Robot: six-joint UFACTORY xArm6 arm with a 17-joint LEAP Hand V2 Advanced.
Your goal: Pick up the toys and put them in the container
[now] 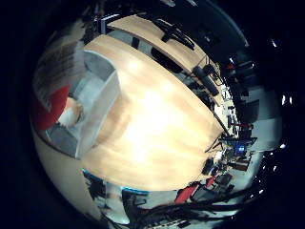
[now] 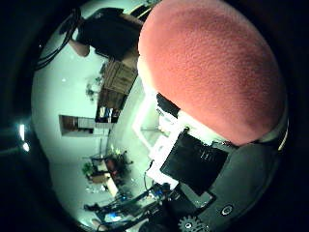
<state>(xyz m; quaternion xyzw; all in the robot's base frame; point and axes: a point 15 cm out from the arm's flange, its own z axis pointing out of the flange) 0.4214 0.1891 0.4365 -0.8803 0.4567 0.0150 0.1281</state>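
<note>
A red plush toy (image 2: 212, 67) with a white underside fills much of the thumb side view, right against the palm. White and black parts of my right hand (image 2: 193, 162) lie against its lower edge, fingers curled onto it. In the little finger side view a red and white shape (image 1: 52, 112), seemingly the same toy, shows at the open grey container (image 1: 102, 102), which stands on the light wooden table (image 1: 157, 129). Whether the toy touches the container's floor is unclear.
A wide stretch of bare tabletop runs beside the container to the table's edge (image 1: 143, 188). A second wooden desk (image 1: 157, 38) with dark equipment stands behind. Chairs and red items (image 1: 188, 193) are on the floor beyond the table.
</note>
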